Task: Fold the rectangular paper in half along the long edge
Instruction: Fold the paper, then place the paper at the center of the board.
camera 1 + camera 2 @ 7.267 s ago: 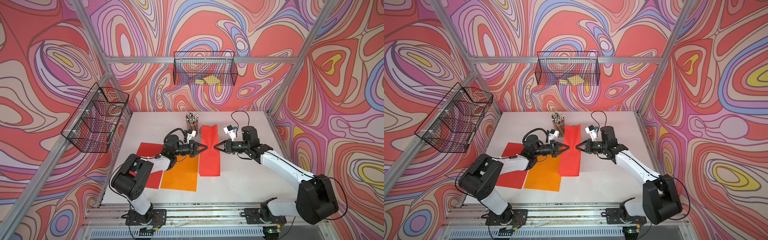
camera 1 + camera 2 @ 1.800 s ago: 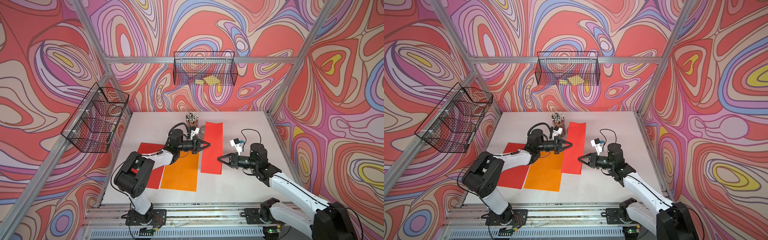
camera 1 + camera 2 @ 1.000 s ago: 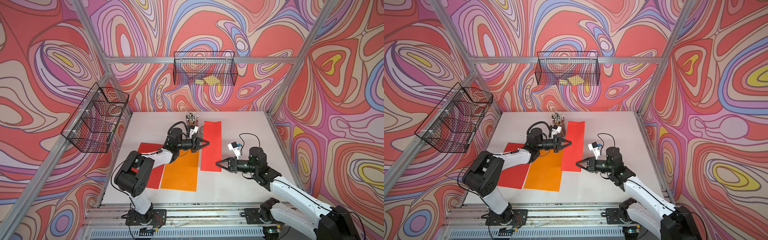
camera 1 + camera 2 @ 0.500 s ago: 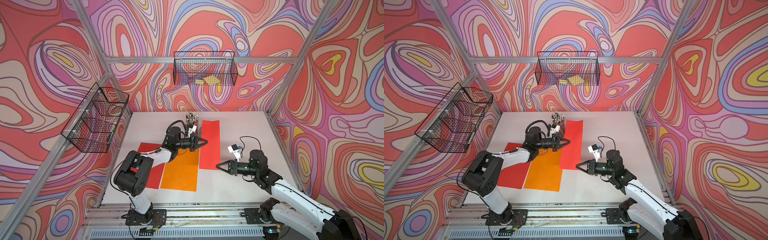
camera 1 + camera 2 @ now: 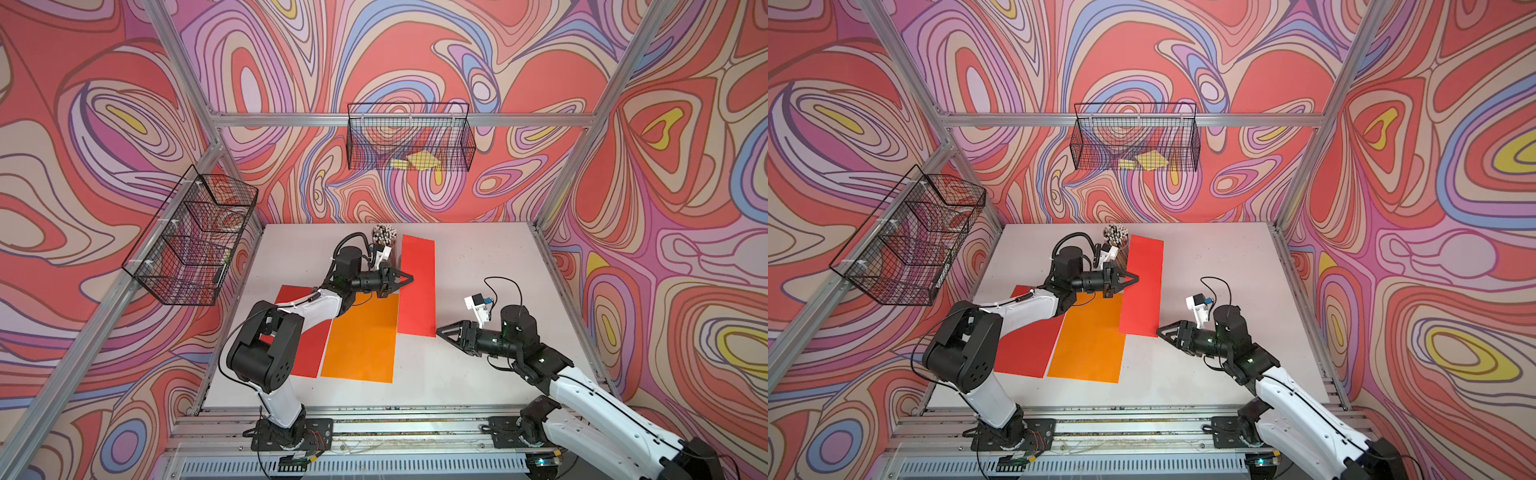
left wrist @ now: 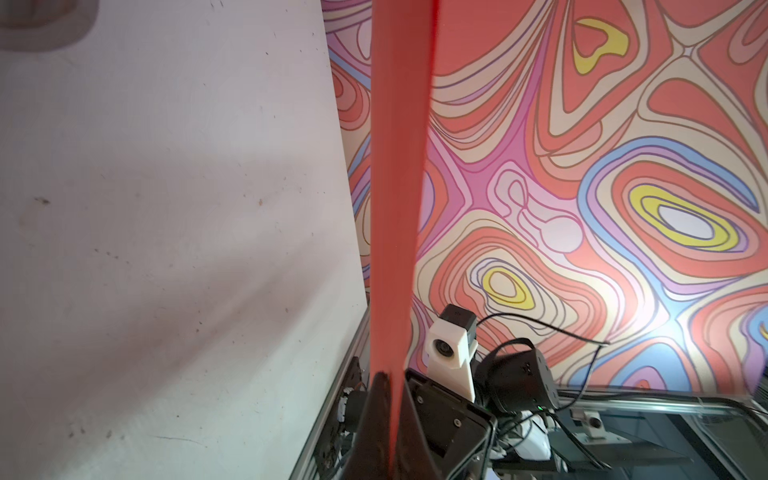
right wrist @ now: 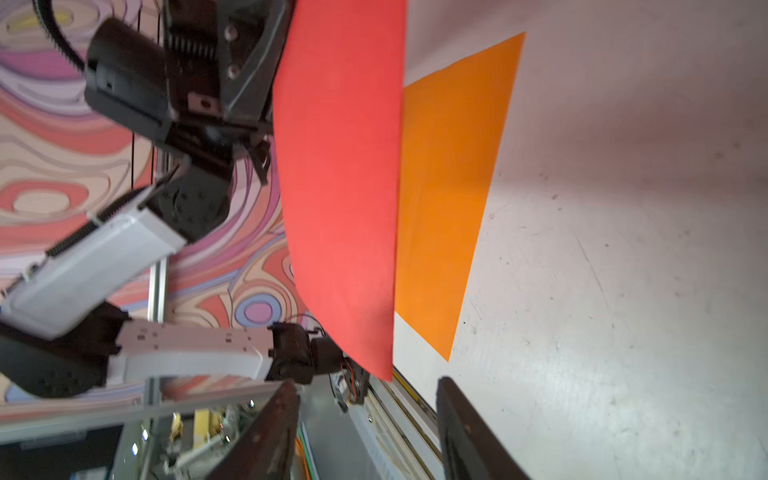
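- We see white shells and black joints on the left arm (image 5: 307, 309) and right arm (image 5: 590, 390).
- Our left gripper (image 5: 410, 277) and right gripper (image 5: 438, 331) have black, triangular fingers.
- White camera mount (image 5: 478, 305); black ribbed hose (image 7: 56, 41).

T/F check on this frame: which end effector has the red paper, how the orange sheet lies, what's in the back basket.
1. The left end effector is shut on the red paper. True.
2. The right end effector clamps the red paper. False: its jaws stand open by the paper's near corner.
3. The orange sheet lies flat on the table. True.
4. The back-wall basket is empty. False: yellow pieces lie in it.
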`<act>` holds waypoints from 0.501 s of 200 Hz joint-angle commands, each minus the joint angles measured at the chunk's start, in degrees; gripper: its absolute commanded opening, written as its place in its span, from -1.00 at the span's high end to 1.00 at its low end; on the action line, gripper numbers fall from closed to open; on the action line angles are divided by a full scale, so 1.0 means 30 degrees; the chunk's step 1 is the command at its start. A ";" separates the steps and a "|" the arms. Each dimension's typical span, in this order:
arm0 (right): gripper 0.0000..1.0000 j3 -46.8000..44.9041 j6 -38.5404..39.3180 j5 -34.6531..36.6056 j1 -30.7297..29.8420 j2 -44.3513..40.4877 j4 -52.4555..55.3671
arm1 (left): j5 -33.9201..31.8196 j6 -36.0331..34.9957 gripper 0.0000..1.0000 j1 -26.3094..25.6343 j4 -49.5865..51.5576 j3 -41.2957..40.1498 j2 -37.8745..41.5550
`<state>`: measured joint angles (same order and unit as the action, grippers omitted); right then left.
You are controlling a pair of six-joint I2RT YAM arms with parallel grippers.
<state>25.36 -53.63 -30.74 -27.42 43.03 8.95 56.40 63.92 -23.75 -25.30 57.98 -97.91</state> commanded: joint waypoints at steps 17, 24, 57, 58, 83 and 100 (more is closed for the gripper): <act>-0.81 0.3935 0.1674 1.0064 -0.0059 -0.4744 0.9074 | -0.2570 -0.5860 0.88 -0.1679 0.9744 0.3896 0.0294; -0.83 0.4410 0.1915 1.0667 -0.0059 -0.5091 0.9623 | -0.2865 -0.5925 0.88 -0.2229 1.0196 0.4505 -0.0227; -0.84 0.5946 0.2658 1.0914 -0.0059 -0.4269 1.0640 | -0.3322 -0.4989 0.89 -0.4627 0.9661 0.6734 -0.3362; -0.84 0.5967 0.2664 1.0932 -0.0059 -0.4237 1.0654 | -0.3327 -0.4959 0.89 -0.4713 0.9618 0.6829 -0.3454; -0.84 0.6020 0.2833 1.1014 -0.0059 -0.4148 1.0400 | -0.3847 -0.4499 0.88 -0.5796 0.9593 0.8645 -0.5550; -0.85 0.5906 0.2904 1.0612 -0.0059 -0.4036 1.0050 | -0.4546 -0.3887 0.88 -0.5998 0.9274 0.9271 -0.6508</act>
<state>43.38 -46.68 -0.16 -27.42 30.76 37.52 46.39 50.78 -41.56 0.64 82.89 -114.45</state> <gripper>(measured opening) 0.924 0.062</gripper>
